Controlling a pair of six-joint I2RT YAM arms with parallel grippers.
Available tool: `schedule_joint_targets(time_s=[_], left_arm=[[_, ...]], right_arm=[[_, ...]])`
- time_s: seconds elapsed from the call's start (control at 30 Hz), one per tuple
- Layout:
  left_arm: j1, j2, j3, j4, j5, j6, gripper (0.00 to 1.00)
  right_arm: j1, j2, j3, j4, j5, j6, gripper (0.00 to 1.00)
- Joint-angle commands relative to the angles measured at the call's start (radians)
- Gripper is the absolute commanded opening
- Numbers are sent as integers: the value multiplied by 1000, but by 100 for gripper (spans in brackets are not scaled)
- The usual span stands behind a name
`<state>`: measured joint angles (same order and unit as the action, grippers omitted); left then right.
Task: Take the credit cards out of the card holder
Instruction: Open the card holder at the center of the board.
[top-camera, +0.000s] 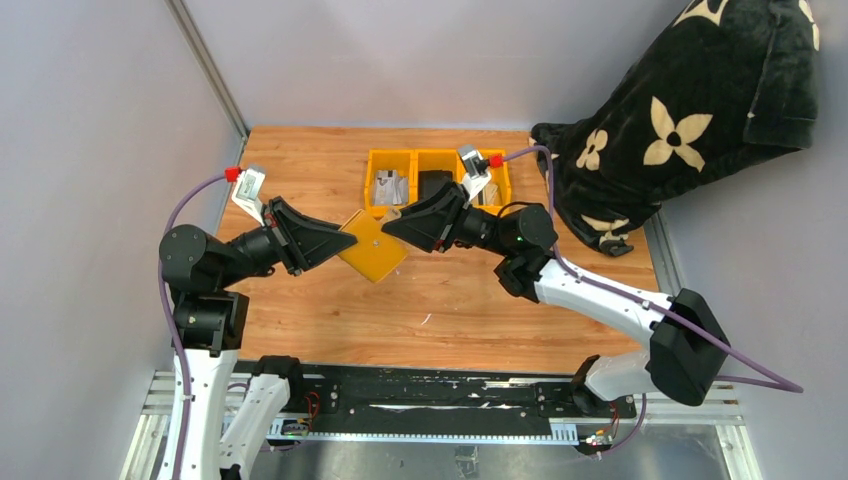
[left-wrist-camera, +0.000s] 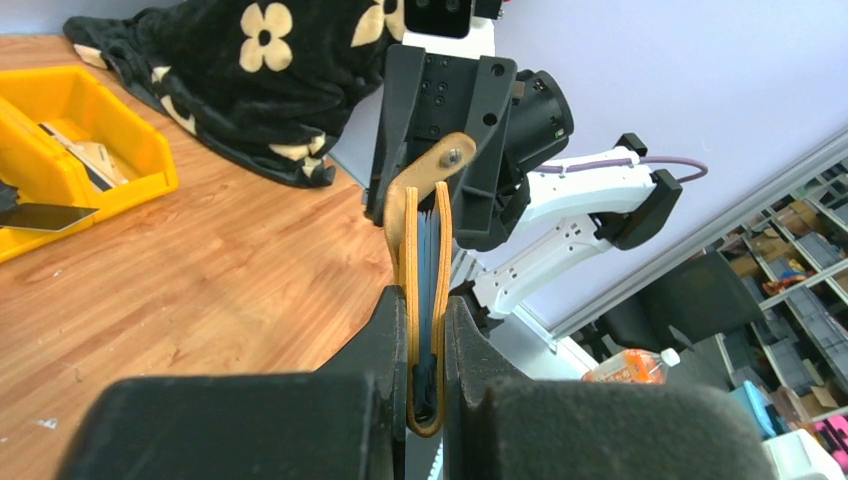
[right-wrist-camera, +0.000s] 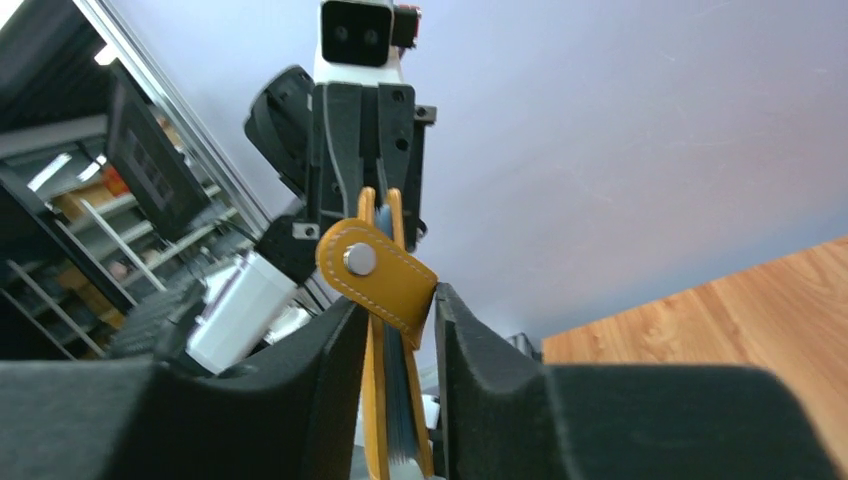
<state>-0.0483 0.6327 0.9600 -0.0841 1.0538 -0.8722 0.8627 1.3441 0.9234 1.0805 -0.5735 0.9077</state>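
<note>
The card holder (top-camera: 372, 247), a mustard-yellow wallet, hangs in the air over the table's middle, held by my left gripper alone. My left gripper (top-camera: 345, 240) is shut on its folded edge (left-wrist-camera: 425, 395). My right gripper (top-camera: 392, 222) is closing on the opposite edge, beside the snap tab (right-wrist-camera: 385, 275). In the left wrist view, the grey-blue lining and a dark strip (left-wrist-camera: 428, 385) show between the wallet's leaves. I cannot tell whether the strip is the credit cards, and no card is outside the wallet. Each wrist view faces the other gripper, end on.
Three yellow plastic bins (top-camera: 437, 180) stand in a row at the back of the wooden table, holding small dark and silvery items. A black blanket with cream flowers (top-camera: 690, 110) is heaped at the back right. A metal post (top-camera: 205, 65) runs along the left wall.
</note>
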Motion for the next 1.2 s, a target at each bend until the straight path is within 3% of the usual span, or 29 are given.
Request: schedule_joint_targets(time_s=[0.0,0.1,0.17,0.2,0.27,0.33,0.43,0.57,0.83,1.03,1.17], left_arm=[[-5,-11,0,21,39,-10,0],[-4,-11,0,18,34,-2,0],[-4,-12,0,9,30,12,0],[-4,-14,2,-3,26,25,8],[-5,-14,3,-40,24,63,38],[-4,-15,4,-92,25,130,61],[-4,-19,1,-182,23,219,69],[-4,-29,-23,-257,39,304,70],[-4,-76,-43,-390,-60,589,58],[-4,-88,-58,-370,-51,583,48],[-4,-105,-90,-255,-24,462,37]], right_arm=[[-19,0,45,38,16,56,25],[-24,0,51,9,13,77,6],[-29,-5,53,-16,14,84,0],[-33,-10,56,-31,15,86,0],[-38,-19,63,-59,8,87,0],[-40,-27,83,-98,-11,79,0],[-40,-36,120,-183,-59,43,0],[-39,-55,164,-351,-134,-39,0],[-25,-89,244,-563,-197,-168,0],[15,-75,282,-609,-214,-203,0],[50,-34,311,-609,-215,-203,0]])
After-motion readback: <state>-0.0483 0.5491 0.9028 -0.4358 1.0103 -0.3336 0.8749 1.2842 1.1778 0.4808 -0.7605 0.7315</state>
